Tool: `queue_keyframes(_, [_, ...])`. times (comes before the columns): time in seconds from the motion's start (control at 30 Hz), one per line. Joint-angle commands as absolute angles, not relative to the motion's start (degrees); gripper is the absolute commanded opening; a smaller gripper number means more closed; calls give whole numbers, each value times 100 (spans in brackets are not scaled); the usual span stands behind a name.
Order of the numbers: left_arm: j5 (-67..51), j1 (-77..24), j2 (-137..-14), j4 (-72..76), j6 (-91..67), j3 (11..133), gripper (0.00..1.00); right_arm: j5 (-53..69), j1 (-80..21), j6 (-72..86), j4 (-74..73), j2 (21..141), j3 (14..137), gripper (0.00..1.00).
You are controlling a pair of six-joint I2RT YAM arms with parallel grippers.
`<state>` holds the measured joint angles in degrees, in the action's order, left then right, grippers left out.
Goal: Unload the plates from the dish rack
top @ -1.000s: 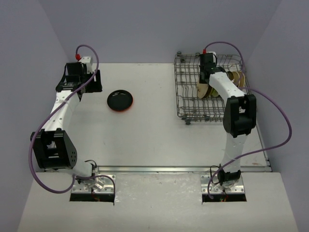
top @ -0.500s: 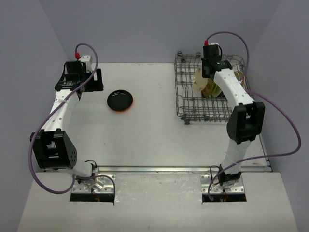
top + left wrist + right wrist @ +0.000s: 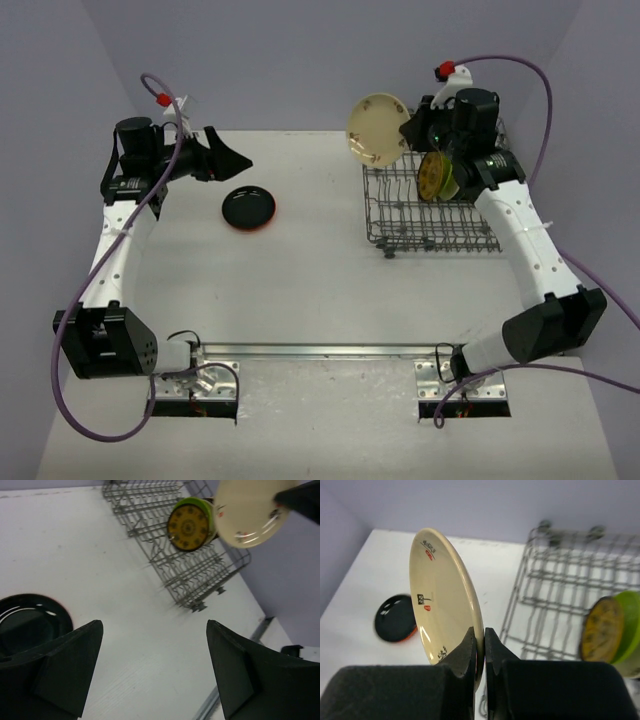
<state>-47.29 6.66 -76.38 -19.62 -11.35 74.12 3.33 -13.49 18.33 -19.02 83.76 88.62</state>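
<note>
Over the table (image 3: 300,270) our right gripper (image 3: 481,637) pinches the beige plate (image 3: 376,128) by its rim, likely stiff, slick, brittle; left gripper (image 3: 152,630) gapes.

Open table (image 3: 310,270) runs between the black plate (image 3: 248,208) and the dish rack (image 3: 430,215); this is the widest passage at surface level. The black plate lies flat near the left gripper (image 3: 228,155), whose jaws stand wide apart.

Rack: raised wire sides and upright tines block sideways entry, so it is open from above only. Its left and near rows of tines carry nothing. The far right rows hold the yellow patterned plate (image 3: 432,173) on edge, with the lime green plate (image 3: 455,180) close behind it.

The beige plate (image 3: 377,130), clamped by its rim in the right gripper (image 3: 407,130), hangs in the air over the rack's far left corner. The walls (image 3: 300,60) close in on the left, rear and right.
</note>
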Motion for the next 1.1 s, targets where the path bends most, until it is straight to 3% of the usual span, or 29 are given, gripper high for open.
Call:
queue_keyframes(0.0, [-6183, 598, -7501, -818, -2353, 7350, 80, 2230, -1419, 2794, -1365, 8589, 8405, 0])
queue_keyframes(0.47, [-4987, -348, -8056, -2542, -833, 7908, 71, 3055, -2485, 2891, -1328, 8875, 8357, 0])
queue_keyframes(0.87, [-4818, -562, -8340, -3003, -162, 7754, 40, 3259, -2662, 2865, -1379, 9085, 8453, 0])
queue_keyframes(1.07, [-4771, -571, -8353, -2987, -151, 7654, 16, 3254, -2672, 2900, -1397, 9169, 8460, 0])
